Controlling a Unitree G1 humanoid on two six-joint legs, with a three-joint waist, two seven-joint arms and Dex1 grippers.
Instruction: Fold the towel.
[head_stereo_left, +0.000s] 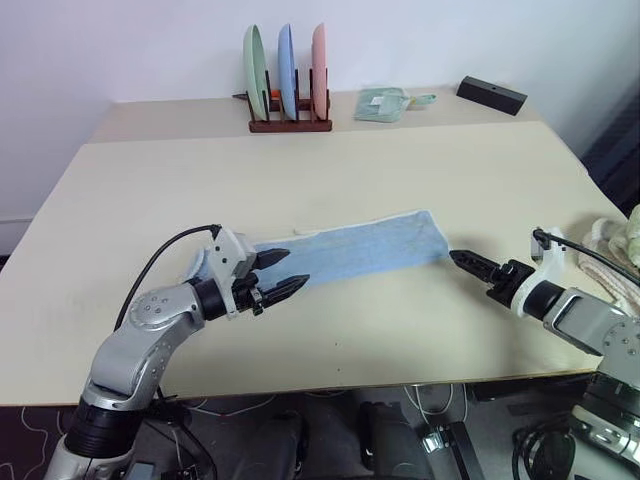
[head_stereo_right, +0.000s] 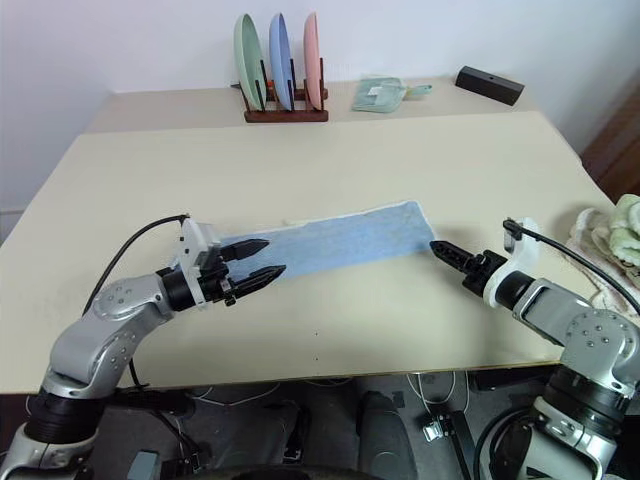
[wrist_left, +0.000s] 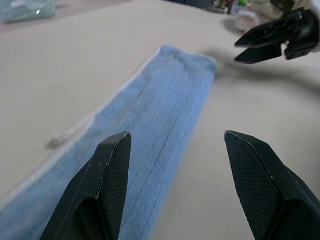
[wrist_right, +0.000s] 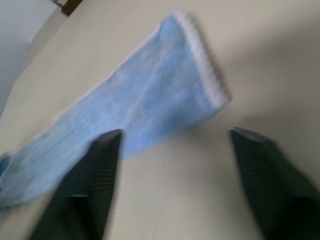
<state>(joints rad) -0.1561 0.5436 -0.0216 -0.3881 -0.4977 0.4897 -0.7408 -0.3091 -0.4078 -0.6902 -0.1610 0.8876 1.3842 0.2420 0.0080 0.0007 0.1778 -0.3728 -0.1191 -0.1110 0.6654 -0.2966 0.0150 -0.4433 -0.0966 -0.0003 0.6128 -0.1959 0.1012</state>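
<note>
I'm looking down on a pale tabletop (head_stereo_left: 330, 170) against a white wall, with plenty of bare surface on every side of the work. Along the far edge sit a plate rack (head_stereo_left: 288, 95) with three upright plates, a small pale green dustpan and a black box (head_stereo_left: 491, 95); at the right edge a cream-and-green bundle (head_stereo_left: 618, 240) hangs near my right arm. None of these crowd the middle.

The towel (head_stereo_left: 360, 250) lies flat as a long light blue strip across the table's centre, running from near my left gripper up and rightward toward my right one, white trim along its far long edge and its right short end.

My left gripper (head_stereo_left: 281, 273) hovers over the strip's left end, fingers spread apart, nothing between them. My right gripper (head_stereo_left: 470, 264) sits just off the towel's right end, apart from the cloth, fingers spread wide in the right wrist view and holding nothing.
</note>
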